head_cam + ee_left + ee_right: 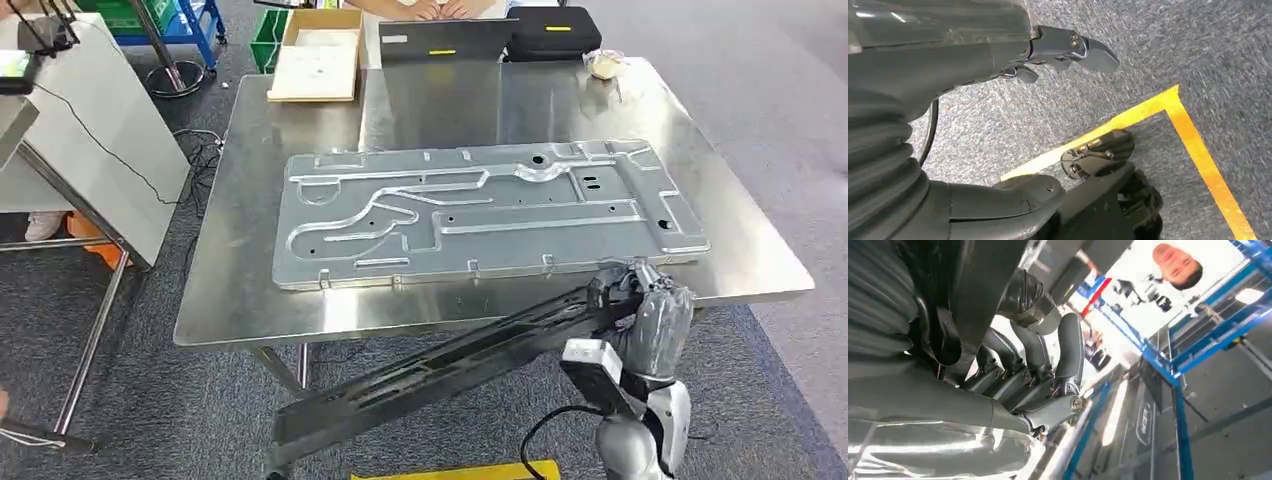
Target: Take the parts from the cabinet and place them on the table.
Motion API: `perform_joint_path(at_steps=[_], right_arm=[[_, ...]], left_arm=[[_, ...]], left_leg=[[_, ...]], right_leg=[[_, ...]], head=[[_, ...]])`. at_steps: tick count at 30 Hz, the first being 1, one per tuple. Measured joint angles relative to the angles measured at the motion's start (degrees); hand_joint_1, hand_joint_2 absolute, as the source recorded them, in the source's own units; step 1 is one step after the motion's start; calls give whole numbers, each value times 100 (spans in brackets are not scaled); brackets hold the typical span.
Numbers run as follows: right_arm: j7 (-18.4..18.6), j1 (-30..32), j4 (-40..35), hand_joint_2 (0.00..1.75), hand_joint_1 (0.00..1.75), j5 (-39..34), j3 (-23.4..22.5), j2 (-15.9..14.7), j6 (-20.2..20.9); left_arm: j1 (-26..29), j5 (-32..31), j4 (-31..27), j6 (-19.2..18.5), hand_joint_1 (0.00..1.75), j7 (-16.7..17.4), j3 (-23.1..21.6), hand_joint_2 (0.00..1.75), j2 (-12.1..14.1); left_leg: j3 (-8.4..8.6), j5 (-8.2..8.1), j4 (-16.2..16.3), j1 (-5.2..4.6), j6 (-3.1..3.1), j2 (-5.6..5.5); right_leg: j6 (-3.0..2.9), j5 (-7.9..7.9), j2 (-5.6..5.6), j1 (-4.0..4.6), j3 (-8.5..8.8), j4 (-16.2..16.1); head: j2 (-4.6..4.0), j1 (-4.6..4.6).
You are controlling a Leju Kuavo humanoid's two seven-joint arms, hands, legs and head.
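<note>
A long black frame part (450, 365) slants from the table's front right edge down to the lower left, below the tabletop. My right hand (650, 310) grips its upper end just in front of the steel table (300, 315). In the right wrist view, dark fingers (1038, 355) curl around the black part (983, 290). A large stamped silver panel (480, 210) lies flat across the middle of the table. My left hand (998, 125) hangs over grey carpet, its fingers (1078, 47) and thumb spread wide with nothing between them.
At the table's far edge stand a cardboard box (320, 55), a grey case (440, 40), a black case (550, 30) and a small wrapped item (605, 65). A white slanted stand (90, 130) is at the left. A person stands behind the table. Yellow tape (1198, 150) marks the floor.
</note>
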Motion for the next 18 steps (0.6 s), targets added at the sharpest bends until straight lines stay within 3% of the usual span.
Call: perform_joint_path(at_steps=[1,2,3,5,7,8,11,12,13,14,16,17,18], right_arm=[[24,-89,56,175,175,48,-100,-65,0],[37,-162,138,175,175,59,-198,-119,0],[50,-203,181,175,175,59,-321,-166,4],[70,-255,263,175,175,59,-537,-258,11],[70,-331,333,175,175,61,-715,-333,18],[68,-366,361,175,175,61,-772,-363,20],[68,-396,444,175,175,75,-849,-374,24],[68,-396,479,175,175,85,-876,-389,22],[64,-397,503,175,175,94,-892,-400,20],[61,-399,525,175,175,94,-897,-400,18],[59,-427,558,175,175,96,-919,-405,15],[59,-436,571,175,175,94,-929,-405,15],[66,-448,586,175,175,94,-938,-409,20]], left_arm=[[-14,-19,0,-6,0,18,0,175,-11],[-30,-37,0,-9,0,29,0,175,-11],[-32,-39,0,-11,0,40,0,175,-13],[-28,-50,2,-15,0,57,0,175,-26],[-31,-57,0,-20,0,68,0,175,-26],[-35,-57,2,-20,0,68,0,175,-28],[-33,-59,2,-28,0,75,0,175,-31],[-23,-59,2,-33,0,77,0,175,-33],[-16,-59,2,-35,0,79,0,175,-33],[-17,-59,2,-35,0,79,0,175,-33],[-33,-59,0,-37,0,79,0,175,-33],[-41,-59,0,-37,0,79,0,175,-20],[-49,-59,0,-37,0,79,0,175,-20]], left_leg=[[0,-26,34,-1,-23,-4],[-23,-40,62,-48,-62,-12],[-37,-40,66,-43,-86,-31],[-27,-32,46,-42,-133,-28],[-43,-108,99,-29,-200,-22],[-138,-275,340,-27,-223,-16],[-795,-887,1711,-10,-273,-13],[-935,-924,1974,-10,-271,-13],[-933,-817,1925,-11,-255,-13],[-796,-581,1596,-17,-218,-14],[-260,5,457,-74,-59,-18],[-121,1,140,-115,53,-12],[-80,0,55,-123,59,9]], right_leg=[[-9,90,0,-11,215,-495],[-28,47,7,39,233,-506],[-84,59,15,24,217,-500],[-131,55,14,47,204,-497],[-221,88,4,3,226,-552],[-258,88,4,1,230,-557],[-288,77,2,27,215,-546],[-294,72,2,39,218,-543],[-300,68,4,52,227,-543],[-304,64,9,69,239,-543],[-308,52,18,105,278,-549],[-306,48,11,88,274,-548],[-268,51,19,100,249,-546]], head=[[0,-2],[2,0],[2,-4],[2,-2],[0,-2],[2,-4],[0,-2],[2,-4],[0,-4],[0,-4],[2,-2],[0,2],[2,-4]])
